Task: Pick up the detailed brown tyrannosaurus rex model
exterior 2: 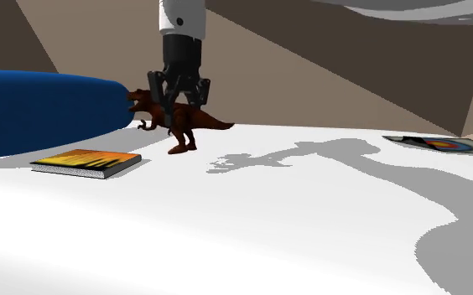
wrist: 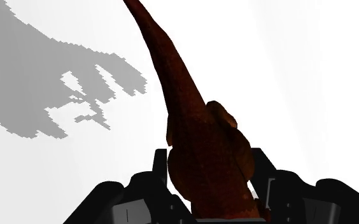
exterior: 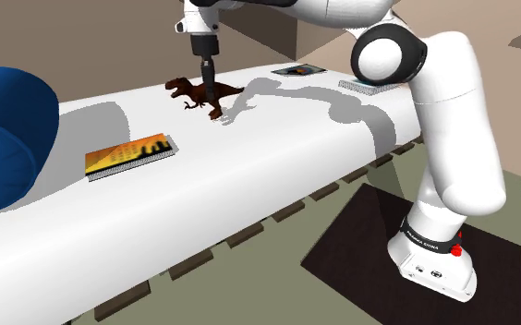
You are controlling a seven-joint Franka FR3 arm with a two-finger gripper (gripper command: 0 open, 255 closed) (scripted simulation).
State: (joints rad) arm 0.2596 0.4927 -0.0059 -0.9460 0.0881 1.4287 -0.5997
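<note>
Black gripper [wrist: 210,167] clamped across brown tyrannosaurus [exterior 2: 197,122] torso, seemingly pressing both flanks; narrow midbody suits grip, tail trailing clear. Feet on white surface [exterior 2: 293,226], beyond orange book [exterior 2: 85,162]; lift not begun.

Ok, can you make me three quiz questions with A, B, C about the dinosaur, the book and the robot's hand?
1. Where is the orange book?
A) under the dinosaur
B) flat on the white surface, apart from the dinosaur
C) in the gripper

2. What colour is the dinosaur?
A) green
B) blue
C) brown

3. What are the gripper's fingers doing?
A) clasping the dinosaur's body
B) meeting on nothing
C) spread over the book

Answers:
1 B, the book lies alone, towards the blue cushion.
2 C, it is reddish brown all over.
3 A, the wrist view shows a finger against each side of its body.
</note>
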